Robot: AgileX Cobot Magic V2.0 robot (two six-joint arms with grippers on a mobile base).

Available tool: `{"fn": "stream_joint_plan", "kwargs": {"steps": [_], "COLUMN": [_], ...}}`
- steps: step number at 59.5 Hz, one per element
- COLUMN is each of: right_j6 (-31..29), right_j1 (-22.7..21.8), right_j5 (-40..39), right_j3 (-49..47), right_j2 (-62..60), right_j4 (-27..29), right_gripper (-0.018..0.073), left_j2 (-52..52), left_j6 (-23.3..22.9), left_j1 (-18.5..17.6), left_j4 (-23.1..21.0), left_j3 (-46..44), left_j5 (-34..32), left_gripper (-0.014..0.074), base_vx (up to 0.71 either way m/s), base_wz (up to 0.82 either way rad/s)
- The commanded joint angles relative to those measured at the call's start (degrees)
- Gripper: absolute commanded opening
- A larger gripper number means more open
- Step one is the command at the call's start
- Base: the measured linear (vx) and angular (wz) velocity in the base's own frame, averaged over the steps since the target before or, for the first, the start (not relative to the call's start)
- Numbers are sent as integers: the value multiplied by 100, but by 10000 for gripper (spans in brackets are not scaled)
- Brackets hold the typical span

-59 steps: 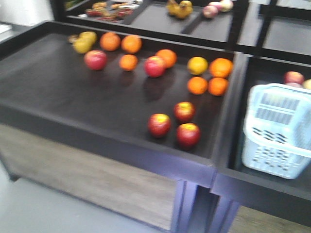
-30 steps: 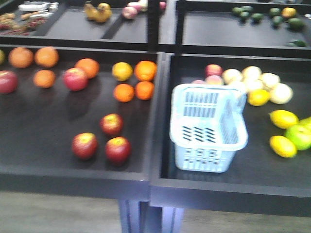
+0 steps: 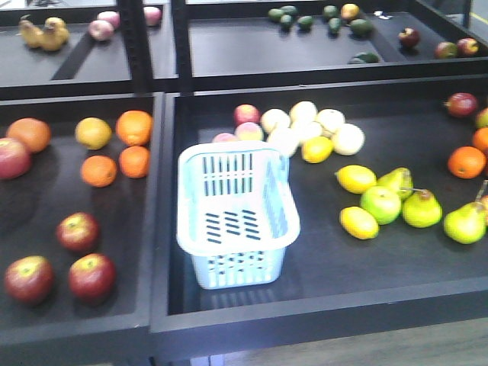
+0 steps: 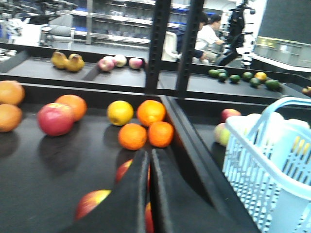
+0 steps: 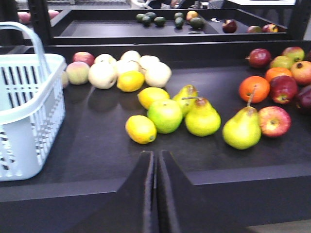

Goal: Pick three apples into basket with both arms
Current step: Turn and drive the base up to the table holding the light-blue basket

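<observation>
Bright, even overhead light; soft shadows on the dark counter [image 3: 343,274]. The pale basket [image 3: 238,268] looks washed out. All three views are slightly blurred.

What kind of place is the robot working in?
Likely a mock supermarket produce section: black display bins of loose apples, oranges and pears, plus a light blue shopping basket. Seated people behind suggest a lab.

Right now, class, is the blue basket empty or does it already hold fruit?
Empty. In the front view the basket stands upright with its slotted bottom showing bare, and the three apples lie outside it, apart from it.
</observation>
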Motion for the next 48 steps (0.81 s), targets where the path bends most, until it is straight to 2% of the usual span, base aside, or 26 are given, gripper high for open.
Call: {"fn": "stream_joint_plan", "kwargs": {"steps": [1,24,48], "right_j6": [-53,-53,-53], "right_j1": [-11,-11,-11], "right_j5": [-412,-412,-412], "right_j3": [72,72,72], "right_j2": [-62,-62,-62], "right_j4": [-9,-9,-9], "right_gripper": [8,8,8], "left_j2": [-74,-74,-74], "left_j6": [-24,-24,-24], "left_j1": [-35,-35,-35], "left_j4": [-14,-14,-14], "left_j3": [-144,-144,-144], "left_j5": [-436,-436,-436], "left_gripper": [-6,-6,-6], "base_vx": [8,9,11], "base_wz": [-30,-17,6]}}
